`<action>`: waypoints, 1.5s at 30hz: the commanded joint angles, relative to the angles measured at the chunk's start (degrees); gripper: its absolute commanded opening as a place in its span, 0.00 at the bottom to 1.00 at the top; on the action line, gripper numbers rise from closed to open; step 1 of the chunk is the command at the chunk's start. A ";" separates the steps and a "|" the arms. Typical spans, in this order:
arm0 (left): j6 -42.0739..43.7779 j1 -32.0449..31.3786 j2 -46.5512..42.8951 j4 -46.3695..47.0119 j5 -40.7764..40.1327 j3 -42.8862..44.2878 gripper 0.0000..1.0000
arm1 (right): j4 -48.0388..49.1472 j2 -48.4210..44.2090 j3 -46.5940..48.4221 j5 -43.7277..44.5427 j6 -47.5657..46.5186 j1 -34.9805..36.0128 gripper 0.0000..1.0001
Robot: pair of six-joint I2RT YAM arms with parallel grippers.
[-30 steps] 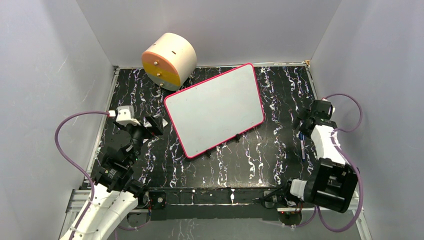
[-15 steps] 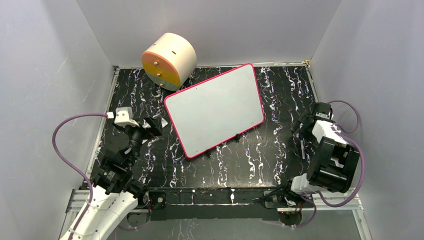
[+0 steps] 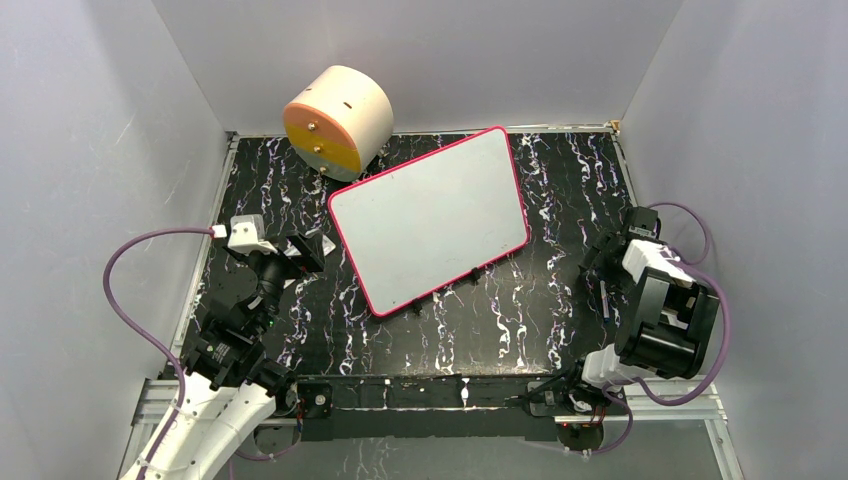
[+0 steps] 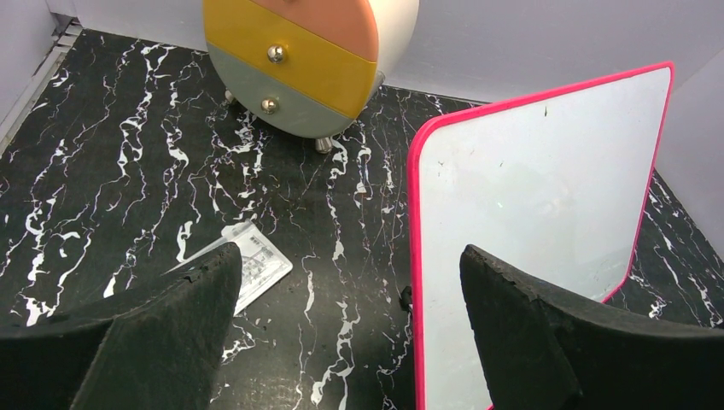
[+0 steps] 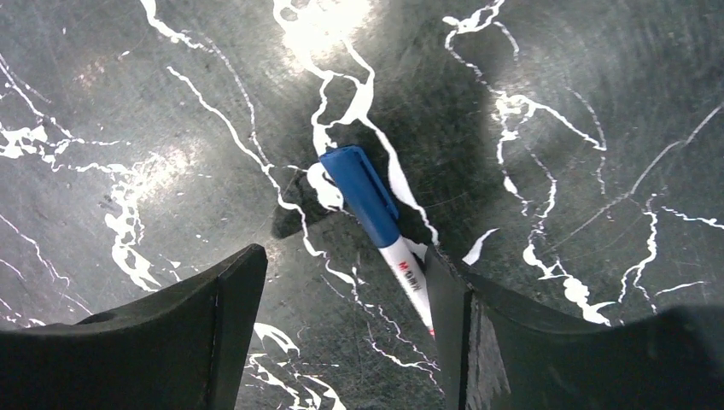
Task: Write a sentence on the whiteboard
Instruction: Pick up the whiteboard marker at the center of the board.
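Whiteboard [image 3: 430, 220] work hinges for now on the marker [image 5: 376, 222], so we begin at the near side of the surface [image 3: 500, 320].

At about 4 o'clock in the top view, the right pincer [image 5: 341, 273] has dropped from its more stretched-out pose of a second ago and now points down over the marker. The marker lies flat on the surface with its blue cap away from the wrist. The jaws have begun to narrow but are not yet closed on anything. One finger sits against the white barrel and the other stands apart from it, so we judge the grasp to be under way, not made.

At about 8 o'clock the left pincer [image 4: 348, 256] has barely shifted. Its jaws are spread wide and hold nothing, with a small printed card [image 4: 252, 265] lying just ahead of them.

Further out, the whiteboard stands where it was, propped up at the middle of the surface and turned askew. It is bare of any writing.

Beyond it, at 11 o'clock, stands the round drawer unit [image 3: 338, 120], unmoved.

We take it the writing cannot start until the marker is lifted and uncapped.
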 commanded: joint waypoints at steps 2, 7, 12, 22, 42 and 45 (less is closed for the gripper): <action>0.47 -0.26 -0.78 1.31 -0.43 0.48 0.95 | -3.52 0.12 -2.17 -3.63 0.78 2.98 0.72; 0.47 -0.25 -0.87 1.29 -0.52 0.44 0.95 | -4.48 0.08 -1.82 -1.14 1.63 6.01 0.60; 0.51 -0.26 -0.92 1.29 -0.44 0.47 0.94 | -6.74 0.50 -0.75 -0.16 2.29 7.86 0.52; 0.52 -0.26 -1.18 1.28 -0.19 0.47 0.94 | -6.16 2.37 0.70 1.68 2.08 9.12 0.21; 0.52 -0.26 -0.96 1.33 0.22 0.51 0.94 | -11.24 5.66 6.09 6.17 1.06 15.30 0.36; 0.43 -0.26 -1.19 1.36 0.27 0.42 0.94 | -13.46 4.30 5.90 6.09 1.40 15.55 0.36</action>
